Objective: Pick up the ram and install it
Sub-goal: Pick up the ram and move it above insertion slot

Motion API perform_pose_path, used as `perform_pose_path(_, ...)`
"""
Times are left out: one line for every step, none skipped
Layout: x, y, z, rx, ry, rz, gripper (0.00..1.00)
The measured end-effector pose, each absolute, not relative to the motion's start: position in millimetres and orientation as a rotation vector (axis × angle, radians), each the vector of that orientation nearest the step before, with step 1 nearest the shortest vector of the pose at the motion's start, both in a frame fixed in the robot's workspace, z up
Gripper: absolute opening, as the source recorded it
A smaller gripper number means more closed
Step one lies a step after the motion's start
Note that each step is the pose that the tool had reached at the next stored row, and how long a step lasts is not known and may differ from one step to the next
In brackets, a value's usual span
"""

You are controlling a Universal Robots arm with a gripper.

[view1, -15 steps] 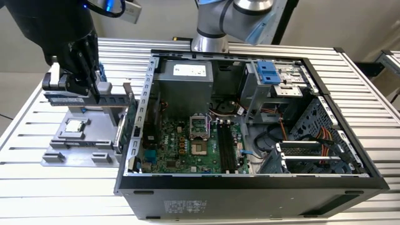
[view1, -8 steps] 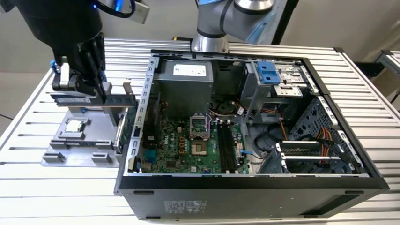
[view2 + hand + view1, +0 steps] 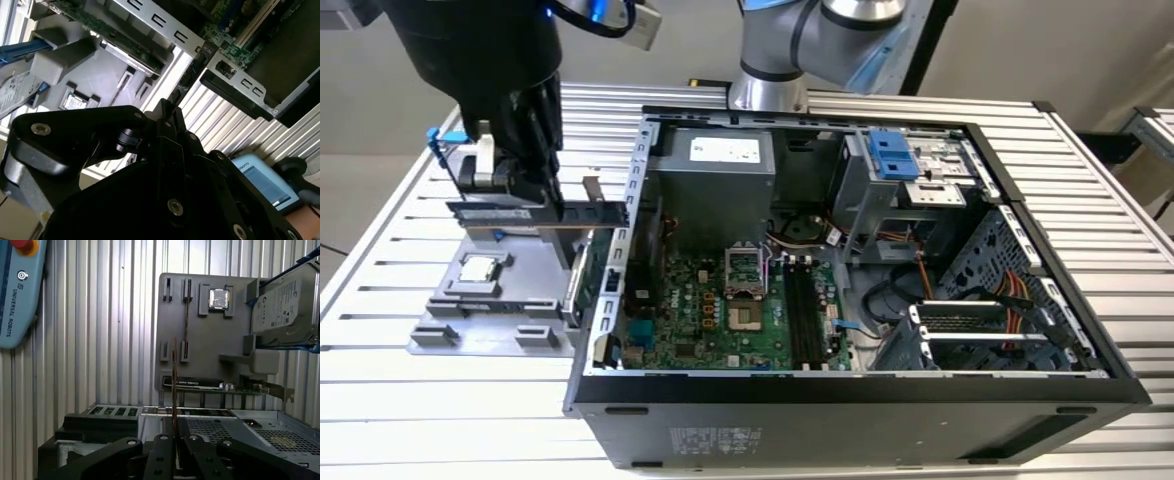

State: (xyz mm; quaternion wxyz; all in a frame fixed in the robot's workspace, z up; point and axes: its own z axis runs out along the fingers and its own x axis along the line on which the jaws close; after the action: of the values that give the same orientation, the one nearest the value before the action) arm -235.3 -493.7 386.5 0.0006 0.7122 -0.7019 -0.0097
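The ram (image 3: 174,380) is a thin stick seen edge-on in the first wrist view, rising from between my two fingers. My gripper (image 3: 174,439) is shut on it. In the exterior view the ram (image 3: 594,213) hangs level under my gripper (image 3: 540,198), above the grey parts holder (image 3: 434,335) and just outside the computer case's wall on the exterior view's left. The long black memory slots (image 3: 801,312) lie on the green motherboard (image 3: 700,320) inside the open case, well away from the ram towards the exterior view's right.
On the holder sit a small silver processor (image 3: 480,268), a hard drive (image 3: 282,305) with blue rails and a green card (image 3: 582,275) on edge. The open case (image 3: 854,395) has raised metal walls. A blue pendant (image 3: 15,295) lies on the slatted table (image 3: 400,420).
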Motion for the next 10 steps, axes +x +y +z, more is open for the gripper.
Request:
perform_pose_path(-233.5, -493.7, 386.4, 2.237, -2.203, -0.031, 0.0)
perform_pose_path(-231.8, -493.7, 386.5, 2.238, -2.203, -0.031, 0.0)
perform_pose_path(-230.0, -493.7, 386.5, 2.239, -2.202, -0.031, 0.0)
perform_pose_path(-228.3, -493.7, 386.4, 2.239, -2.201, -0.031, 0.0)
perform_pose_path(-226.5, -493.7, 386.5, 2.24, -2.2, -0.031, 0.0)
perform_pose_path(-224.6, -493.7, 386.5, 2.24, -2.2, -0.031, 0.0)
perform_pose_path(-222.6, -493.7, 386.4, 2.24, -2.2, -0.032, 0.0)
perform_pose_path(-220.7, -493.7, 386.6, 2.24, -2.2, -0.032, 0.0)
perform_pose_path(-218.5, -493.7, 386.5, 2.24, -2.2, -0.032, 0.0)
perform_pose_path(-216.3, -493.7, 386.5, 2.239, -2.199, -0.033, 0.0)
